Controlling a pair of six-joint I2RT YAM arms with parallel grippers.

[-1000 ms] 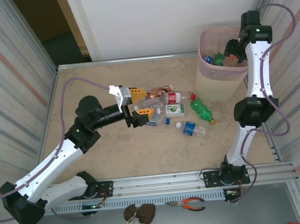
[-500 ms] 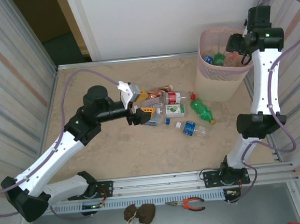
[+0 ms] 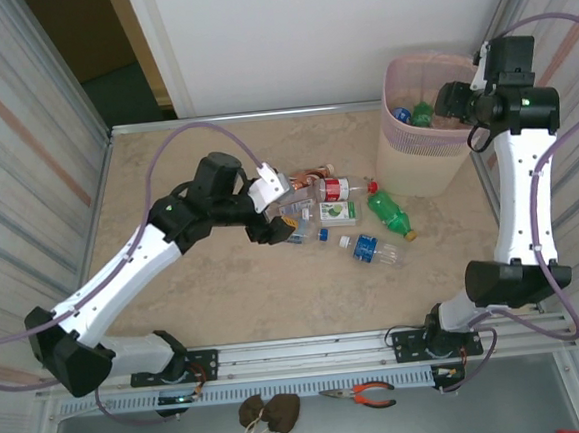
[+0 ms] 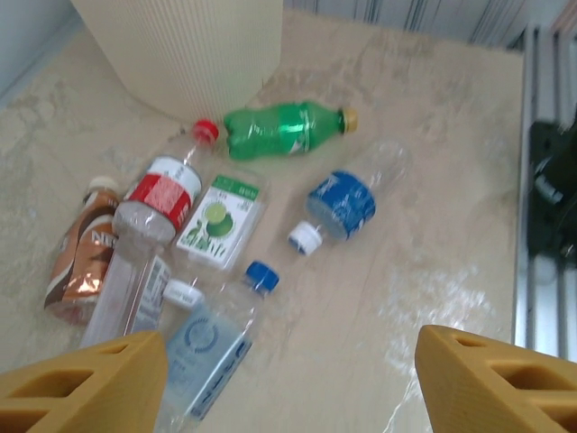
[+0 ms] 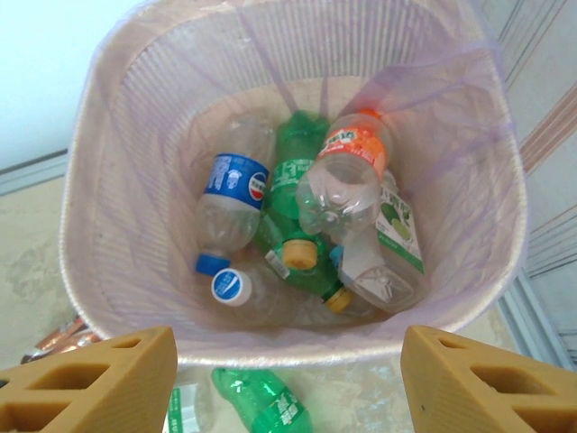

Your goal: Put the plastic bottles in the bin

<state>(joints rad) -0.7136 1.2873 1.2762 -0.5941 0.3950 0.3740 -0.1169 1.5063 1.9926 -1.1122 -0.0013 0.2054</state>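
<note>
L gripper (image 4: 293,361) is spread wide w/ nothing btwn its orange fingers (image 4: 86,383), hovering over the table (image 4: 406,271) and touching no bottle. Just ahead of it lies a clear blue-cap bottle (image 4: 212,338). Beyond that are the blue-label bottle (image 4: 347,203), lime-label bottle (image 4: 221,212), red-label bottle (image 4: 162,194) and, at left, the brown bottle (image 4: 81,253). Farther on, the green bottle (image 4: 284,129) lies by the foot of the bin (image 4: 189,45). R gripper (image 5: 288,347) is also wide open and empty, above the bin's near rim. Inside lie several bottles, incl. an orange-label bottle (image 5: 347,162).
</note>
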